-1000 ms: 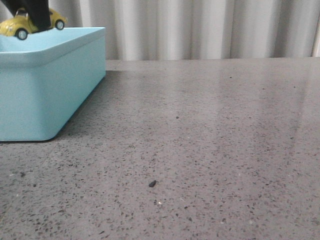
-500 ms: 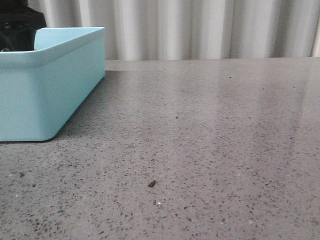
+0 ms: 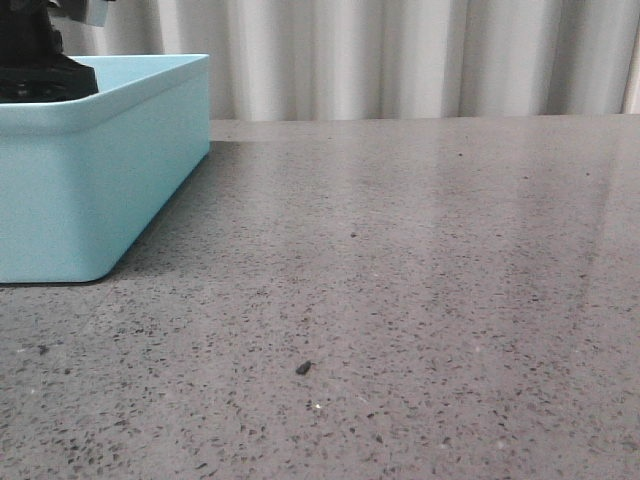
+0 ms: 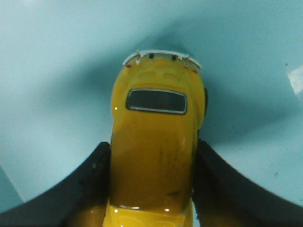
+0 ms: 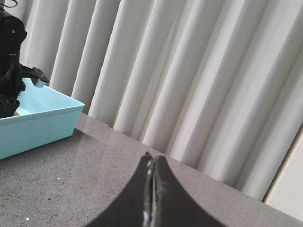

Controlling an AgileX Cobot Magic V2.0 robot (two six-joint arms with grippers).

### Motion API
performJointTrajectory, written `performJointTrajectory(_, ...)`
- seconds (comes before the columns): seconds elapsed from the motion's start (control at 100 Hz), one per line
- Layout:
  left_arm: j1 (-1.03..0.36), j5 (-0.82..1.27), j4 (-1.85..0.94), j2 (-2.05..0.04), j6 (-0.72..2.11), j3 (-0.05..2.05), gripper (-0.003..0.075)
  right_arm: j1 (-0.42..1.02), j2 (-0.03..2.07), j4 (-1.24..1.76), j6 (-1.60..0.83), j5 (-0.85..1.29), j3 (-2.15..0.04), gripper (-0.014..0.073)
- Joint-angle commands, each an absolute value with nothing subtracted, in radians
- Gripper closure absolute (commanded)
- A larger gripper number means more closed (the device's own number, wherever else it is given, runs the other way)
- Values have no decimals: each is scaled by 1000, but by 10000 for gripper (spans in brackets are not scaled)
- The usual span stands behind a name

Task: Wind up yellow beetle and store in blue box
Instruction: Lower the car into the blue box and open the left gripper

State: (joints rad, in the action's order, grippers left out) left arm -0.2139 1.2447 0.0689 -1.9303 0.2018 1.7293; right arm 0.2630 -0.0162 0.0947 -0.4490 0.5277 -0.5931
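The yellow beetle sits between the black fingers of my left gripper, which is shut on its sides. Behind the car is the pale floor of the blue box. In the front view the blue box stands at the far left with my left arm reaching down into it, and the beetle is hidden behind the box wall. My right gripper is shut on nothing, above the table to the right of the blue box.
A grey speckled table stretches right of the box, with a small dark speck near the front. A pleated white curtain hangs along the table's far edge.
A few seconds ago the beetle hung above the box rim in the left gripper. The arm has since gone down into the box, taking the beetle below the rim and out of the front view.
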Motion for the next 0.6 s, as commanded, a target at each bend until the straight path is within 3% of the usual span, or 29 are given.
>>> performJointTrajectory(0.0,-211,1260,66,-1875,194,1753,659,262,-22,88,-458,453,-613,656)
performJointTrajectory(0.59,-211,1266,62,-1875,194,1753,657,262,-22,88,-458,445,-613,656)
